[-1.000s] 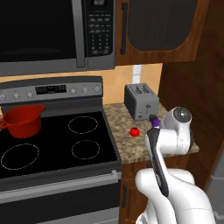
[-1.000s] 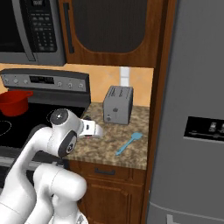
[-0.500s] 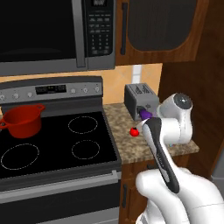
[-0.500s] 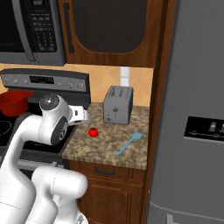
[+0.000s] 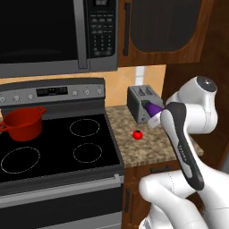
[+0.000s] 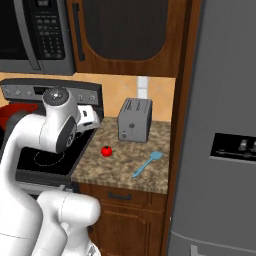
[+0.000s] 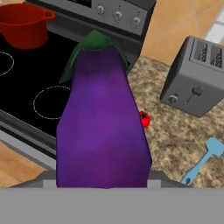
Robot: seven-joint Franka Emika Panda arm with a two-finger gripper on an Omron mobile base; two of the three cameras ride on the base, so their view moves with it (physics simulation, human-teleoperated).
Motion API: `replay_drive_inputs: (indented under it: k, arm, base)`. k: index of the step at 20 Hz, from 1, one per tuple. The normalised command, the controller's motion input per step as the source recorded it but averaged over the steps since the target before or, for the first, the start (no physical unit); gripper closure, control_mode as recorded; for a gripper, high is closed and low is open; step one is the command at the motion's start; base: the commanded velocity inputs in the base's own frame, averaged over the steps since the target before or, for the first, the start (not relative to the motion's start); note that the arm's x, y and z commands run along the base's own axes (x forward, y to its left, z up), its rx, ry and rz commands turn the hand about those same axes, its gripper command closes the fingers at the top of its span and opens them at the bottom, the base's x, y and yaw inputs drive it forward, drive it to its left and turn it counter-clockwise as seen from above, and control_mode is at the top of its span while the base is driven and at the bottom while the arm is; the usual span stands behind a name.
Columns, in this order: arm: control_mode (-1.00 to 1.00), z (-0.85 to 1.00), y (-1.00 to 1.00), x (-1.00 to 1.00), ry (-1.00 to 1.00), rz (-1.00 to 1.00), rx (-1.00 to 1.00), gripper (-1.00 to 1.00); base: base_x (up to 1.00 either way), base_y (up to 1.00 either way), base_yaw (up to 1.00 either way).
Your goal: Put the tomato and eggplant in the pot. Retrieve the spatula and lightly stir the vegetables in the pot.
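Observation:
My gripper (image 5: 151, 114) is shut on the eggplant (image 5: 153, 107), a purple one with a green cap, held in the air over the counter beside the stove. In the hand view the eggplant (image 7: 103, 131) stands large in the middle and hides the fingertips. The tomato (image 5: 137, 134) (image 6: 106, 151) (image 7: 144, 119) lies on the speckled counter below the hand. The red pot (image 5: 21, 123) (image 7: 25, 24) sits on the stove's back left burner, far left of the gripper. The light blue spatula (image 6: 147, 164) (image 7: 203, 159) lies on the counter to the right of the tomato.
A grey toaster (image 5: 142, 103) (image 6: 134, 120) stands at the back of the counter, right behind the hand. The black stovetop (image 5: 58, 143) spreads between counter and pot. A microwave (image 5: 53, 36) hangs above it. A grey fridge (image 6: 220, 125) walls off the right side.
The arm has lifted the eggplant a little and carried it left, toward the stove. Tomato, spatula and pot lie where they were.

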Motion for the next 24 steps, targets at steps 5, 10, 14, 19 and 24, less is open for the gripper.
replay_drive_inputs:
  k: [5,10,14,19,24]
  arm:
    - [-1.0,0.0,0.03,0.0,0.01,0.0,0.0,1.0]
    - [1.0,-0.01,0.08,-0.03,0.01,0.0,0.0,1.0]
    - [1.0,0.0,0.0,0.0,0.0,0.0,0.0,1.0]
    - [1.0,0.0,0.0,0.0,0.0,0.0,0.0,1.0]
    - [1.0,0.0,0.0,0.0,0.0,0.0,0.0,1.0]
  base:
    - [0.0,0.0,0.0]
    - [-0.1,0.72,0.0]
    - [-0.08,1.0,0.0]
    - [-0.1,1.0,-0.01]
    - [0.14,1.0,0.0]
